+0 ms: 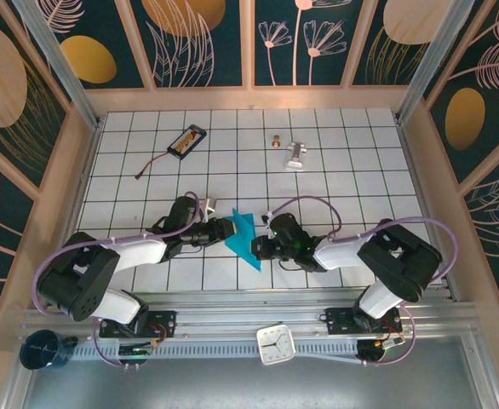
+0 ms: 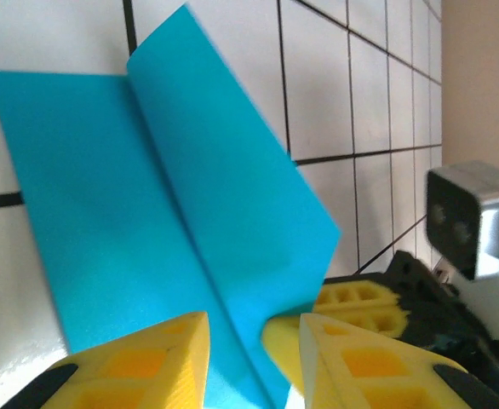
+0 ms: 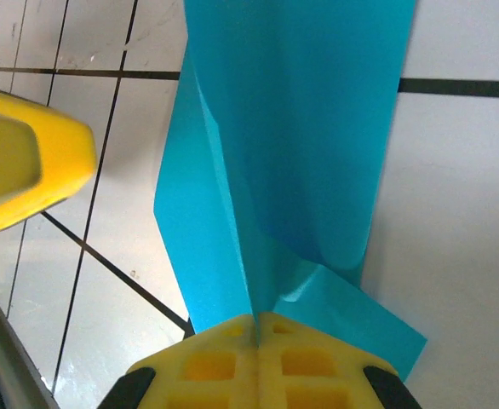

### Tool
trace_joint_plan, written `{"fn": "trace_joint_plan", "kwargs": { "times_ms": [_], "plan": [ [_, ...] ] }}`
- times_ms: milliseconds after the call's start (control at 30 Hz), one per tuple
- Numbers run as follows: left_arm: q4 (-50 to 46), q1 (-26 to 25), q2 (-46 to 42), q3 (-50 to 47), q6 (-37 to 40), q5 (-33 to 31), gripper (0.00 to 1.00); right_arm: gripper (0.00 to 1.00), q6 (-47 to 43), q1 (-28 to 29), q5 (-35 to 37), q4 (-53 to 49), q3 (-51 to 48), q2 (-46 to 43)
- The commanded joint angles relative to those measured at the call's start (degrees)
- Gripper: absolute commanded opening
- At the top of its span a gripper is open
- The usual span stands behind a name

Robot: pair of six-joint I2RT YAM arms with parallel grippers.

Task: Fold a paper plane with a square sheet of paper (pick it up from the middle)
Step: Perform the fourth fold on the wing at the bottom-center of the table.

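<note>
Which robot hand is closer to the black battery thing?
Left. The left gripper is just right of the battery pack, toward the arms; the right gripper lies farther right, beyond the paper.

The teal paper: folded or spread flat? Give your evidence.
Folded. The square sheet of paper shows a centre crease with one flap raised; the right gripper pinches it.

Robot lab test cell, not a home: white grid-tiled table point(image 1: 352, 162) boxed in by aluminium posts point(image 1: 58, 64) and wood-framed panels point(image 1: 207, 34) printed with gold leaves and flowers. Left arm point(image 1: 130, 256) and right arm point(image 1: 360, 251) bolted to a metal rail point(image 1: 232, 311) at the near edge, purple cables point(image 1: 41, 273) looped over them. Small clock point(image 1: 276, 345) by the rail, battery pack point(image 1: 187, 141) lying loose on the tiles.
</note>
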Motion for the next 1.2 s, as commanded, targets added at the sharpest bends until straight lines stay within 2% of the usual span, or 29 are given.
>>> {"fn": "trace_joint_plan", "kwargs": {
  "times_ms": [0, 200, 433, 1167],
  "plan": [
    [-3.2, 0.3, 0.0, 1.7, 2.3, 1.6, 0.33, 0.00, -4.4, 0.4, 2.4, -6.7, 1.7, -0.6],
    [-5.5, 0.2, 4.1, 2.9, 2.5, 0.1, 0.33, 0.06, -6.5, 0.5, 2.0, -7.6, 5.0, 2.5],
    [-3.2, 0.2, 7.8, 2.2, 2.0, 0.3, 0.32, 0.10, -7.1, 1.0, 1.7, -7.9, 7.1, 4.8],
    [-1.3, 0.3, 10.3, -0.3, 2.1, 0.4, 0.30, 0.18, -8.9, 1.2, -2.6, -6.4, 11.6, 10.3]
  ]
}}
